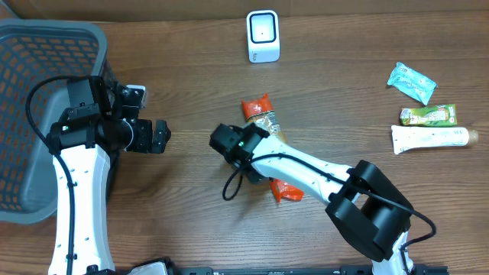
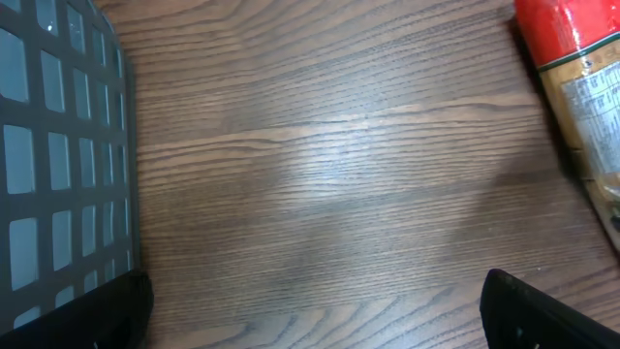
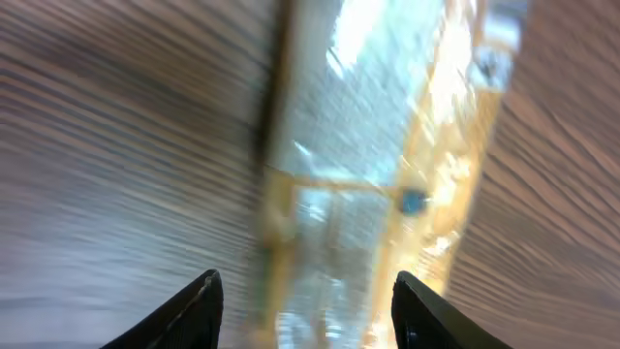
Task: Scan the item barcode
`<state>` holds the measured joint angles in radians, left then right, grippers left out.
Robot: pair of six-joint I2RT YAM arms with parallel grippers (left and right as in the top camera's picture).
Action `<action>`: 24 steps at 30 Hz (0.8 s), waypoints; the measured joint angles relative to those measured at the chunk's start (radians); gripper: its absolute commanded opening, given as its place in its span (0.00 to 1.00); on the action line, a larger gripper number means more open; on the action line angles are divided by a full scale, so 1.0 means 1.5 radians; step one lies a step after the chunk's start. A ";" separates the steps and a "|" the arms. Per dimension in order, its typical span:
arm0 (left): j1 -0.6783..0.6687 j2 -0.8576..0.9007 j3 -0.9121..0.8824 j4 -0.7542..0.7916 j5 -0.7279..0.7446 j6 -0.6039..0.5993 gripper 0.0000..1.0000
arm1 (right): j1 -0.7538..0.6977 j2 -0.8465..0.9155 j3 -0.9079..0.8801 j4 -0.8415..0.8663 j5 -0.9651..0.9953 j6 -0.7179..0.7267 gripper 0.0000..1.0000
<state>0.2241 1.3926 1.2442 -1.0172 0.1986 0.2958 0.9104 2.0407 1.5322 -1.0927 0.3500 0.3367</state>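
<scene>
Since the snack packet (image 1: 258, 108) lies flat on the tabletop (image 1: 183, 69) mid-scene, I judge the step as release, with the scan not yet done. Right end effector (image 1: 233, 145) sits low over the packet's clear middle, jaws part-way apart and straddling it; no pinch is visible, and the wrist view is too blurred to confirm contact. Left end effector (image 1: 160, 136) hangs wide, holding nothing, beside the basket (image 1: 46, 46). Packet's long axis runs near-to-far, its far red end tilted slightly left, roughly toward the white scanner (image 1: 263, 36) at the far edge. Next move likely takes the right end effector off to the right, leaving the packet on the tabletop; barcode position is unclear.
</scene>
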 measured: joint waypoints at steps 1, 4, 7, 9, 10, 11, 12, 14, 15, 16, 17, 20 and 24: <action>0.000 0.000 0.000 0.000 0.000 0.000 1.00 | -0.001 -0.001 0.012 0.001 -0.016 0.000 0.59; 0.000 0.000 0.000 0.000 0.000 0.000 0.99 | -0.012 -0.020 0.031 -0.003 -0.068 0.003 0.73; 0.000 0.000 0.000 0.000 0.000 0.000 1.00 | -0.053 -0.059 0.035 -0.016 -0.125 -0.002 0.77; 0.000 0.000 0.000 0.000 0.000 0.000 0.99 | -0.096 -0.080 0.036 -0.025 -0.162 -0.009 0.84; 0.000 0.000 0.000 0.000 0.000 0.000 0.99 | -0.124 -0.089 0.038 -0.030 -0.178 -0.016 0.88; 0.000 0.000 0.000 0.000 0.000 0.000 1.00 | -0.164 -0.095 0.041 -0.037 -0.218 -0.037 0.93; 0.000 0.000 0.000 0.000 0.000 0.000 1.00 | -0.209 -0.098 0.041 -0.040 -0.259 -0.060 0.96; 0.000 0.000 0.000 0.000 0.000 0.000 1.00 | -0.277 -0.098 0.035 -0.041 -0.346 -0.114 0.99; 0.000 0.000 0.000 0.000 0.000 0.000 0.99 | -0.308 -0.098 0.025 -0.040 -0.392 -0.142 1.00; 0.000 0.000 0.000 0.000 0.000 0.000 0.99 | -0.332 -0.098 0.013 -0.039 -0.425 -0.165 1.00; 0.000 0.000 0.000 0.000 0.000 0.000 1.00 | -0.351 -0.098 -0.002 -0.036 -0.453 -0.184 1.00; 0.000 0.000 0.000 0.000 0.000 0.000 1.00 | -0.389 -0.098 -0.072 -0.011 -0.534 -0.235 1.00; 0.000 0.000 0.000 0.000 0.000 0.000 0.99 | -0.401 -0.098 -0.156 0.031 -0.599 -0.277 1.00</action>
<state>0.2241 1.3926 1.2442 -1.0172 0.1986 0.2958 0.3092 1.8935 1.2976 -1.0458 -0.5491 -0.0784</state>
